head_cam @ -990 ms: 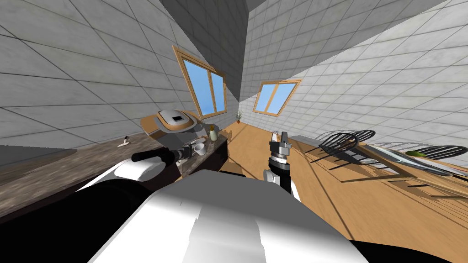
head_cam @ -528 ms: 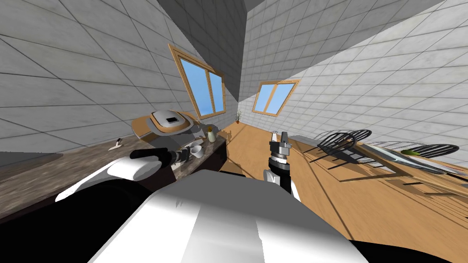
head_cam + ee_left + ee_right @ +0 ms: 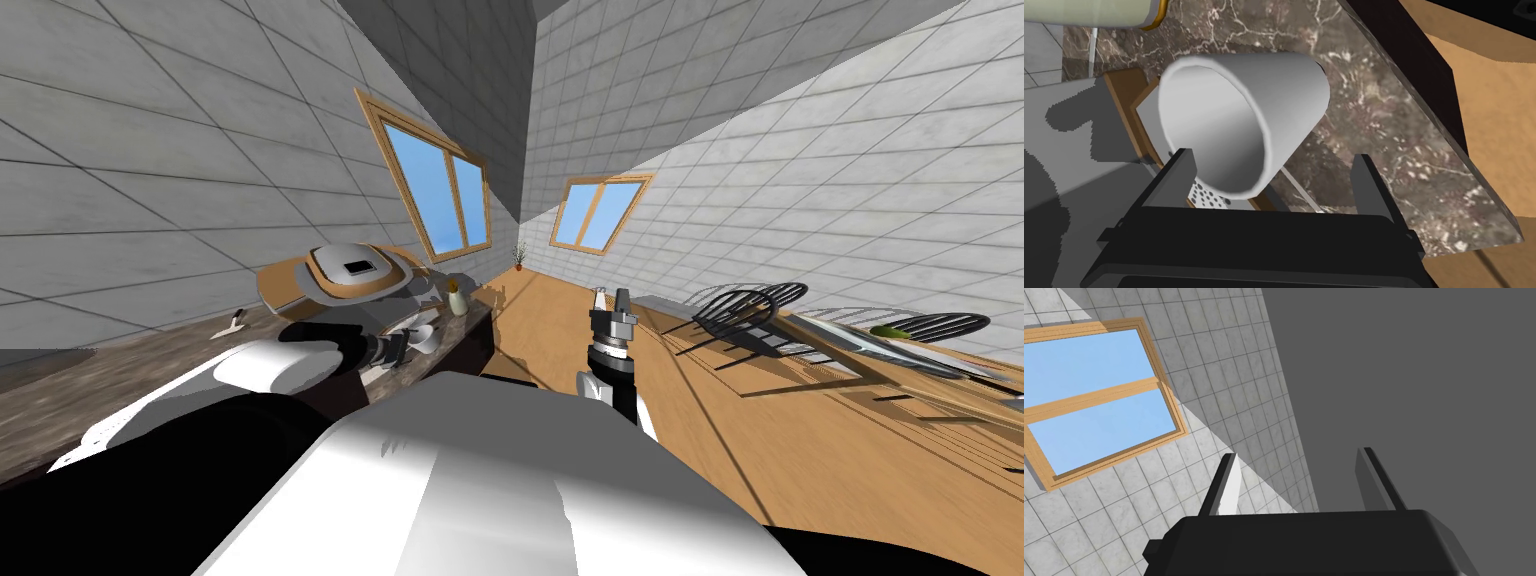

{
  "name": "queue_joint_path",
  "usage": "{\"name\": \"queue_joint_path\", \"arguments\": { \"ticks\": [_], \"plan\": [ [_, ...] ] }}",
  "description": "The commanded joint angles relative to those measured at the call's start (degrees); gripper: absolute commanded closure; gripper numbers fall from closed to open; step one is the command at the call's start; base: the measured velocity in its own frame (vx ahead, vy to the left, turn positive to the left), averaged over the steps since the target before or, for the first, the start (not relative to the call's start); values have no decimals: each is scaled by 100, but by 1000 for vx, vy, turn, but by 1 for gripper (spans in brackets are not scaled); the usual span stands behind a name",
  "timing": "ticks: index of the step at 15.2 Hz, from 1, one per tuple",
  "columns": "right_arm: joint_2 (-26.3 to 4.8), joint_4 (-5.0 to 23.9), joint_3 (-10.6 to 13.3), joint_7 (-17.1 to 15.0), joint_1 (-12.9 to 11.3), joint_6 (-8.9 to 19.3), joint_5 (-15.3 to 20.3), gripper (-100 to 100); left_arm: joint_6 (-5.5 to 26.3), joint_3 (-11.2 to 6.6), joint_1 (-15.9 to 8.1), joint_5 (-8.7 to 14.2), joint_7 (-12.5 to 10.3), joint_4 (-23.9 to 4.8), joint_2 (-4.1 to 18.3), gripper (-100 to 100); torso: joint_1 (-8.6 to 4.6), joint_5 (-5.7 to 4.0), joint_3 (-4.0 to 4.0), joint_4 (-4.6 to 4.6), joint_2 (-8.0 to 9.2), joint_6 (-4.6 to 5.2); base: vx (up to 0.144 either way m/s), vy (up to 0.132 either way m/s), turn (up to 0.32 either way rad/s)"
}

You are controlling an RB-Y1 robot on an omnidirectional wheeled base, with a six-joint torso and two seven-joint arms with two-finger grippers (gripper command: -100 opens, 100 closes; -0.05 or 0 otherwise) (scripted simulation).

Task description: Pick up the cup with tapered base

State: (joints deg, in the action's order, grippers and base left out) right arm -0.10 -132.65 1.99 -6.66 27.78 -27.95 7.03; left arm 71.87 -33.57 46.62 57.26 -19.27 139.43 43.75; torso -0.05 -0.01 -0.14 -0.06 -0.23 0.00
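A plain white cup with a tapered base stands near the edge of a dark marbled counter, partly over a wood-framed grey tray. My left gripper is open, and the cup's rim reaches in between the fingers, closer to one finger than the other; neither finger presses it. In the head view the left gripper is right at the cup. My right gripper is raised over the floor, open and holding nothing.
A grey and wood-coloured appliance stands on the counter behind the cup, with a small pale bottle beside it. A small utensil lies further along. Dark chairs and a table stand to the right on the wooden floor.
My view has swung, so the counter things sit further left. My left arm has reached closer to the cup. The right arm has kept still.
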Motion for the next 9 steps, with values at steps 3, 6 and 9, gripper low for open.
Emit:
{"name": "queue_joint_path", "arguments": {
  "ticks": [3, 6, 9],
  "plan": [
    [0, 0, 0, 0, 0, 0, 0, 0, 443, -110, 63, 168, -89, 14, 91, -100, 0, 0, 0, 0, -1, 0, 56, -9, -26],
    [0, 0, 0, 0, 0, 0, 0, 0, 743, -209, 109, 314, -166, 26, 172, -100, -1, 0, -2, 0, -3, 1, 58, -11, -25],
    [0, 0, 0, 0, 0, 0, 0, 0, 1160, -382, 189, 571, -302, 46, 313, -100, -2, -1, -2, -1, -4, 0, 66, -11, -31]
  ]
}}
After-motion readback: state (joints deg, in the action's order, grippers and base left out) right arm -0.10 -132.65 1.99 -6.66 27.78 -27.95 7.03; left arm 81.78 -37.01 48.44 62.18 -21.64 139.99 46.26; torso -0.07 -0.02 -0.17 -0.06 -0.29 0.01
